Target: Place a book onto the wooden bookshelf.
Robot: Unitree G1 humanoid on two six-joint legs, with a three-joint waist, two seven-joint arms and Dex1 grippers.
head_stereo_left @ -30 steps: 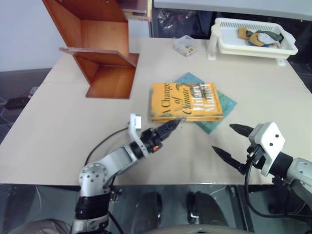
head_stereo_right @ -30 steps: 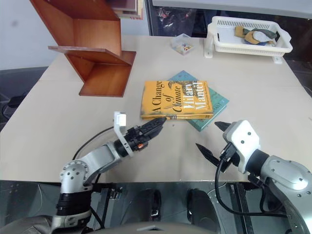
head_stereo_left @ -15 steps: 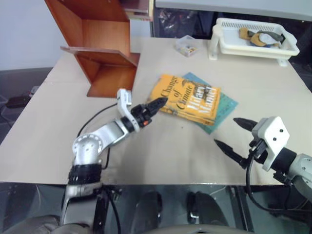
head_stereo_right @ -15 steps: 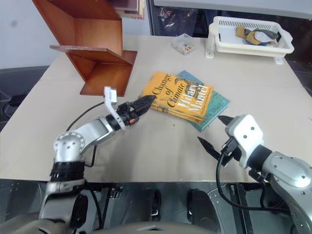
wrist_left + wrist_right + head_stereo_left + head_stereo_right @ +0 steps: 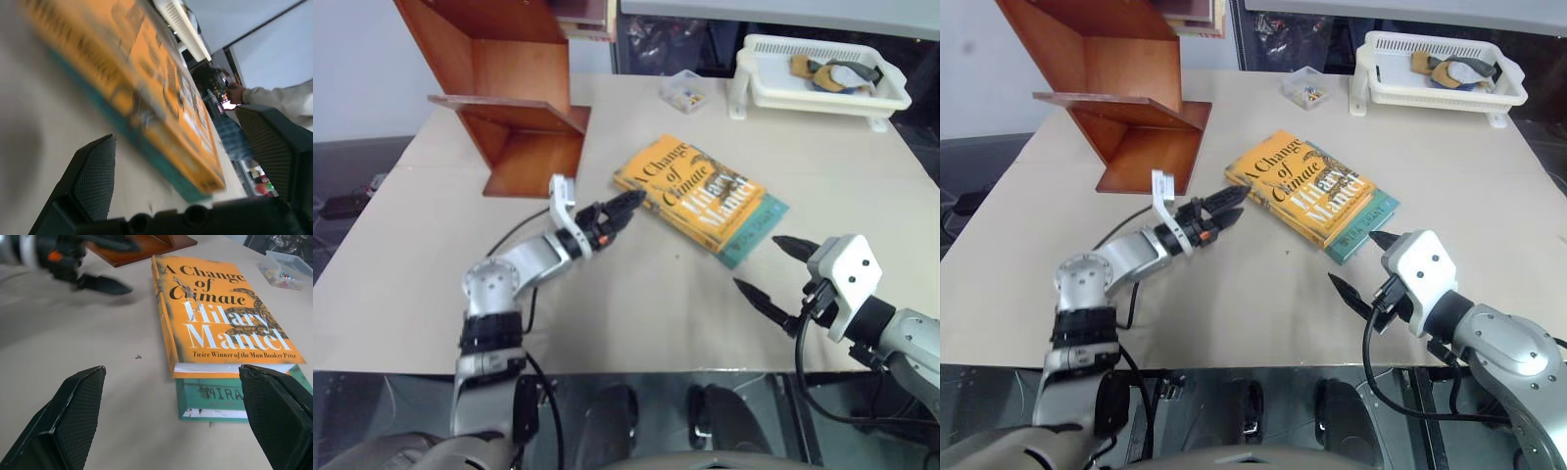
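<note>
At the far left of the counter (image 5: 431,284) stands the wooden bookshelf (image 5: 514,98), reddish-brown angled panels; its upper part is cut off by the frame, so its full shape is hard to tell. Just right of its base, the left gripper (image 5: 619,209) has its black fingers parted, tips close to the near corner of the book (image 5: 695,191); whether they touch it cannot be made out. The book lies flat mid-counter, turned at an angle, thick, orange-yellow, with "A Change of Climate" in black on the cover. It rests on a thinner teal book (image 5: 756,227), mostly hidden, only an edge and corner showing. Behind sit a small clear box (image 5: 683,91) and a white basket (image 5: 822,78) with unclear contents. At right, the right gripper (image 5: 771,274) hangs wide open, holding nothing, short of the books.
</note>
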